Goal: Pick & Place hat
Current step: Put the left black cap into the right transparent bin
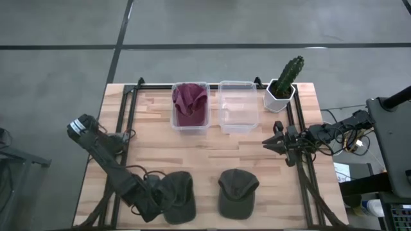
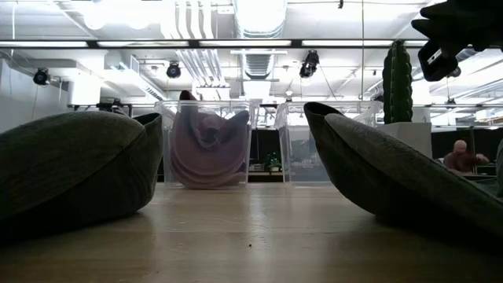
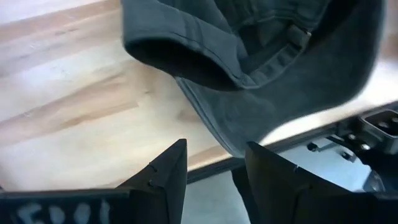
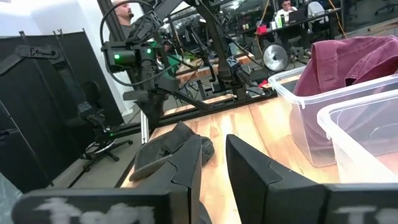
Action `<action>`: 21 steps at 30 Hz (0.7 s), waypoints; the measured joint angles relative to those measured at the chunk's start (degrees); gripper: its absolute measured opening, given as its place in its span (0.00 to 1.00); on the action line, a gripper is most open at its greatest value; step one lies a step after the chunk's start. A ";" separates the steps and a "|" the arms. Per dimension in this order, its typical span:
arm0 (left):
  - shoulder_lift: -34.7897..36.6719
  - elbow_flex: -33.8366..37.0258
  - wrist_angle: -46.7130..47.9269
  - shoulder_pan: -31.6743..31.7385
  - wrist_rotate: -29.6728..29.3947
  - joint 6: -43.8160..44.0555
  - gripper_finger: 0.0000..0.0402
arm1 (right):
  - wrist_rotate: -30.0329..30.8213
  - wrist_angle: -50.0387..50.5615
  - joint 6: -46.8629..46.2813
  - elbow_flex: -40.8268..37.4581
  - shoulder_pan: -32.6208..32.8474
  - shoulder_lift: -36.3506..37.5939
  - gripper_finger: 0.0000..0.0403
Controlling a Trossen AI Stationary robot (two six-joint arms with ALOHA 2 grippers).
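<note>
Two dark green caps lie on the wooden table near its near edge: one (image 1: pixel 180 196) (image 2: pixel 71 165) on the left, the other (image 1: pixel 236 192) (image 2: pixel 401 181) nearer the middle. My left gripper (image 1: pixel 153 196) (image 3: pixel 216 146) is open at the left cap's left side. In the left wrist view that cap (image 3: pixel 280 81) lies with its inside showing, and its brim edge (image 3: pixel 231 149) reaches just between the fingertips; I see no touch. My right gripper (image 1: pixel 273 140) (image 4: pixel 214 155) waits open above the table's right side, pointing left.
Two clear bins stand at the far side. The left bin (image 1: pixel 174 122) holds a maroon hat (image 1: pixel 189 102) (image 4: pixel 348 62); nothing shows in the right bin (image 1: pixel 237 83). A cactus in a white pot (image 1: pixel 282 86) stands at the far right corner. Bare wood lies between bins and caps.
</note>
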State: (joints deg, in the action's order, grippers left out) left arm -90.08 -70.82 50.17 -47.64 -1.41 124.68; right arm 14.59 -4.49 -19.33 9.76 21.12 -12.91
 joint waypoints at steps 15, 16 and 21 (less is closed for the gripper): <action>0.00 4.24 -1.82 0.00 -0.69 -0.05 0.38 | 0.00 -0.13 -0.22 0.00 0.00 0.00 0.19; 0.00 4.39 -1.77 0.00 -0.70 -0.02 0.38 | 0.00 -0.14 -0.22 0.00 -0.02 0.00 0.19; 0.00 4.46 -1.77 0.00 -0.74 -0.02 0.38 | 0.01 -0.24 -0.22 0.00 0.00 0.00 0.17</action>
State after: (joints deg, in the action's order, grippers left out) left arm -90.08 -66.37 48.40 -47.64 -2.15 124.66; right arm 14.60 -4.73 -19.55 9.76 21.12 -12.91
